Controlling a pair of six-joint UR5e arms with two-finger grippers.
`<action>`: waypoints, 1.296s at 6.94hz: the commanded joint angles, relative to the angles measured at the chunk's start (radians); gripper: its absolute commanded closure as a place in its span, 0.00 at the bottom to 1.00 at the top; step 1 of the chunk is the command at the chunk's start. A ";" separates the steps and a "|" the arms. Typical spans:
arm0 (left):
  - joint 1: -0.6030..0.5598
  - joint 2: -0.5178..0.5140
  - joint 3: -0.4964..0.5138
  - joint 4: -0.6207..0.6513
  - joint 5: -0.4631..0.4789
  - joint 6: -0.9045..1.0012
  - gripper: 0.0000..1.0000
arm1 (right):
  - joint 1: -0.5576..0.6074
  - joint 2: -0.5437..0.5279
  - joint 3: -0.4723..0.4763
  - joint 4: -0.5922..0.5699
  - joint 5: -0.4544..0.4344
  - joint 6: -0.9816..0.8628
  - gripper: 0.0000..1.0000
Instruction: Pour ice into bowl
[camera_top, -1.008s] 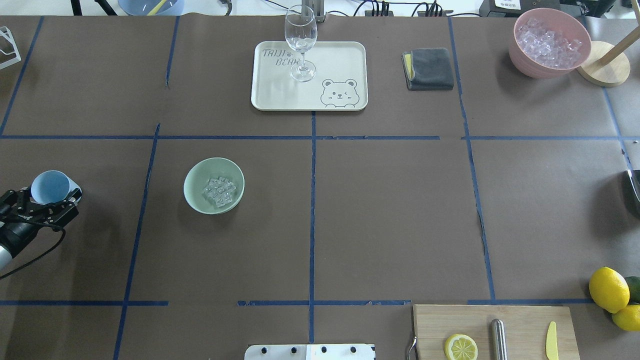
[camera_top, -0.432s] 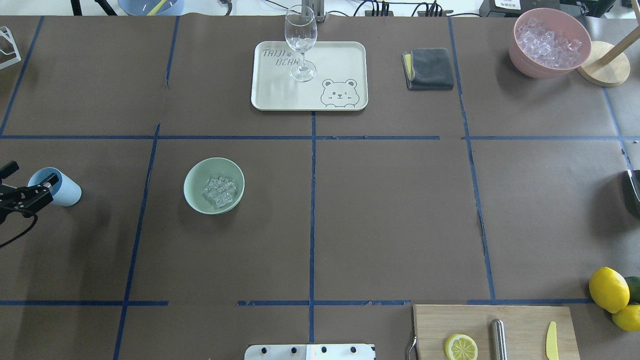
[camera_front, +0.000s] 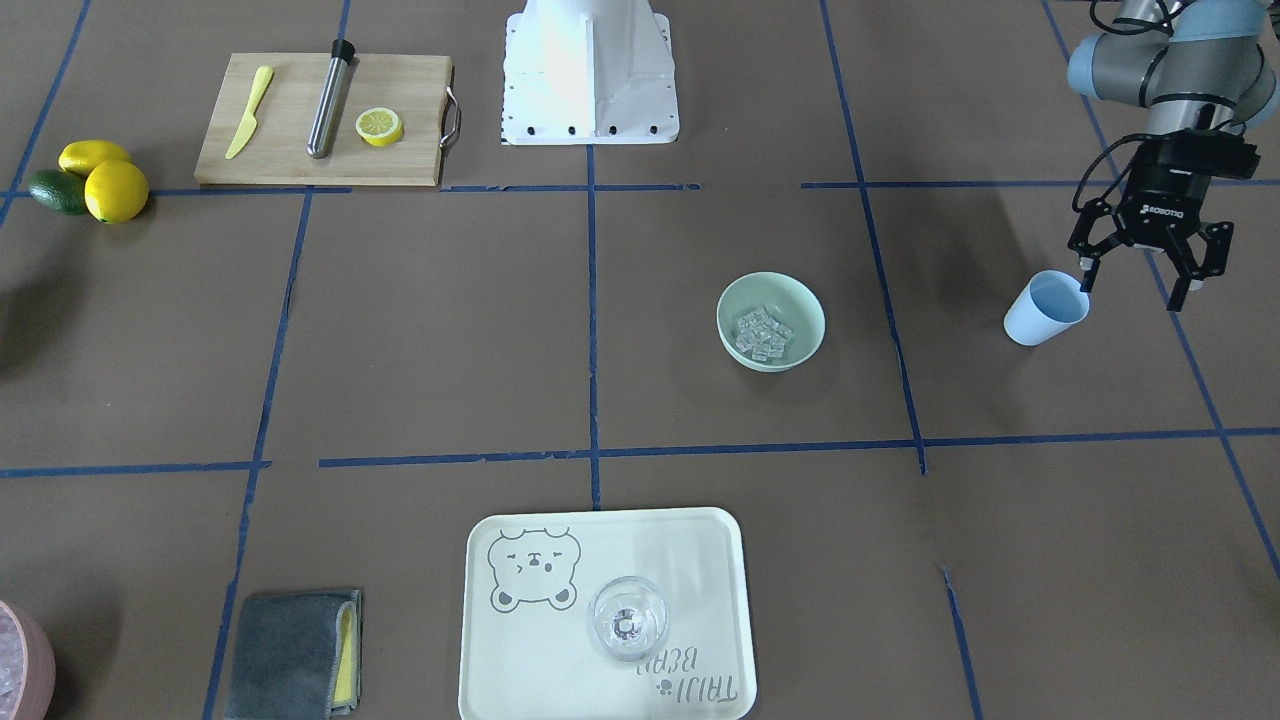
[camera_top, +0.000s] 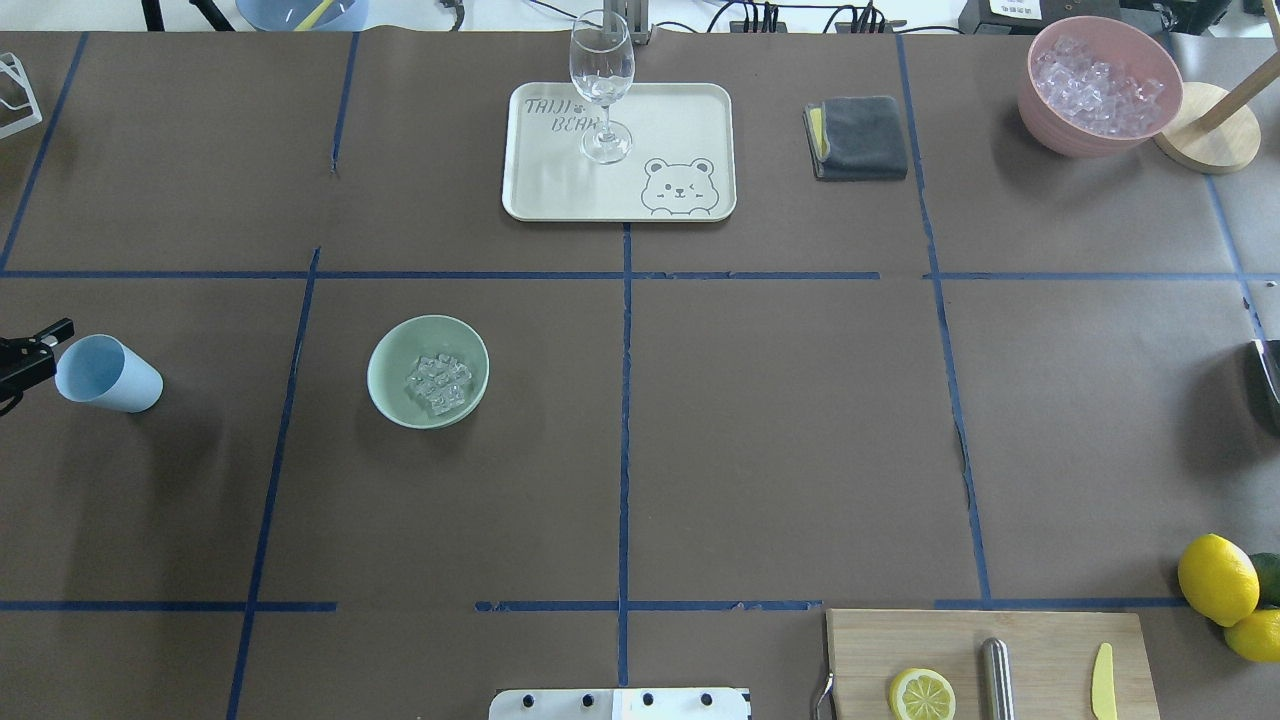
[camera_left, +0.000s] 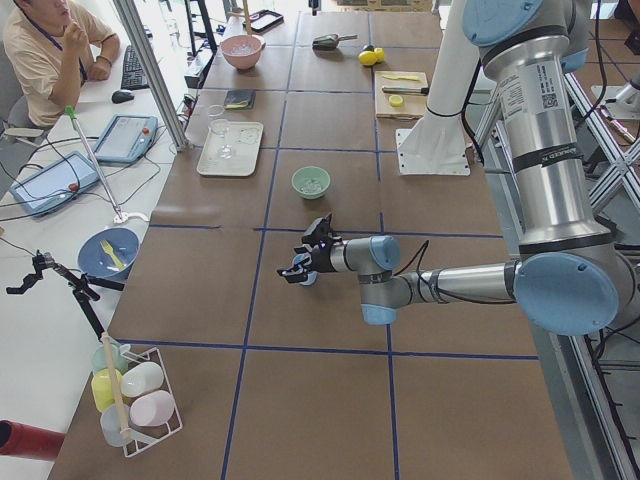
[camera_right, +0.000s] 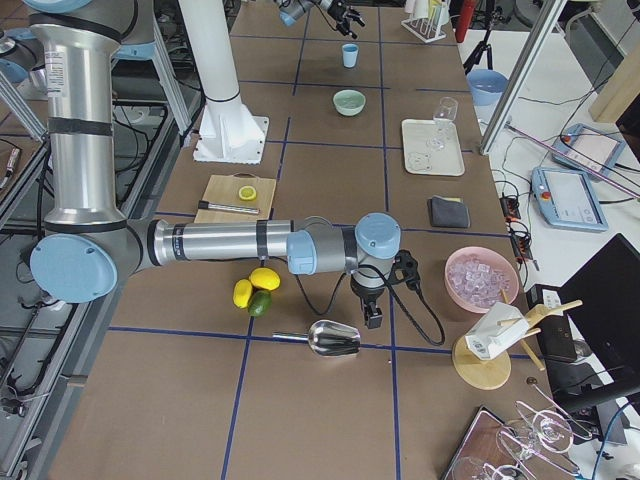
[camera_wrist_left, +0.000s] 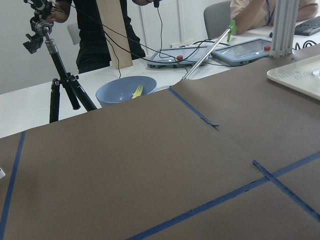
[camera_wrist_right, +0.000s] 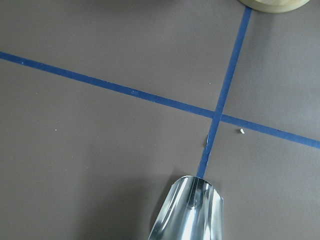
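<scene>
The pale mint-green bowl (camera_top: 428, 345) stands left of the table's middle with a handful of clear ice cubes (camera_top: 438, 383) in it; it also shows in the front view (camera_front: 771, 295) with the ice (camera_front: 762, 333). A light blue cup (camera_top: 105, 373) stands empty on the table to the bowl's left. My left gripper (camera_front: 1132, 295) is open and empty, just beyond the cup (camera_front: 1045, 308) and apart from it. My right gripper (camera_right: 372, 318) shows only in the right side view, by a metal scoop (camera_right: 335, 340); it is open.
A cream tray (camera_top: 680, 110) with a wine glass (camera_top: 602, 85) stands at the back middle, with a grey cloth (camera_top: 858, 137) and a pink bowl of ice (camera_top: 1098, 85) to its right. A cutting board (camera_top: 1040, 645) with a lemon slice, and lemons (camera_top: 1217, 578), lie front right.
My left gripper has let go of the light blue cup and drawn back to the left, almost out of the overhead view. The cup stays on the table. The bowl and ice are unchanged.
</scene>
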 joint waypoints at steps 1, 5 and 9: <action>-0.292 -0.010 -0.044 0.207 -0.391 0.209 0.00 | -0.001 0.002 0.009 0.000 0.000 0.000 0.00; -0.639 -0.162 -0.081 1.039 -0.696 0.455 0.00 | -0.003 0.010 0.039 0.000 0.003 0.041 0.00; -0.721 -0.329 -0.055 1.656 -0.704 0.705 0.00 | -0.112 0.049 0.159 0.002 0.038 0.272 0.00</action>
